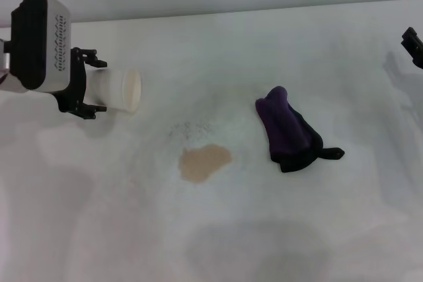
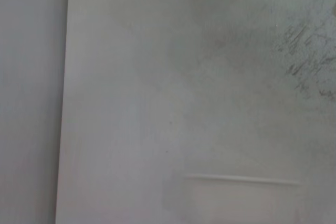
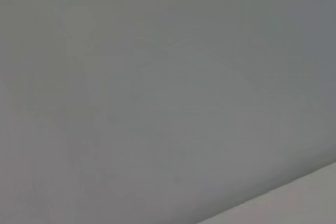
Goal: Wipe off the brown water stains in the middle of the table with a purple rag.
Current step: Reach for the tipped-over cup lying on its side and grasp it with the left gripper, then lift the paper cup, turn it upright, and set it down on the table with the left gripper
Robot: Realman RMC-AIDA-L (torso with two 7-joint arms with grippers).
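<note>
The brown water stain [image 1: 203, 161] is a tan blotch near the middle of the white table [image 1: 211, 229]. The purple rag [image 1: 291, 130] lies bunched to the right of it, with a black edge and a small black tail pointing right. My left gripper [image 1: 89, 84] is at the far left, open around a white cup [image 1: 119, 90] on its side, its mouth facing the stain. My right gripper [image 1: 413, 45] shows only as a black tip at the right edge, well away from the rag.
Faint grey speckles [image 1: 192, 127] lie just behind the stain. The left wrist view shows the table's surface [image 2: 184, 103] and its edge. The right wrist view shows a plain grey surface and an edge with a paler surface at the lower right.
</note>
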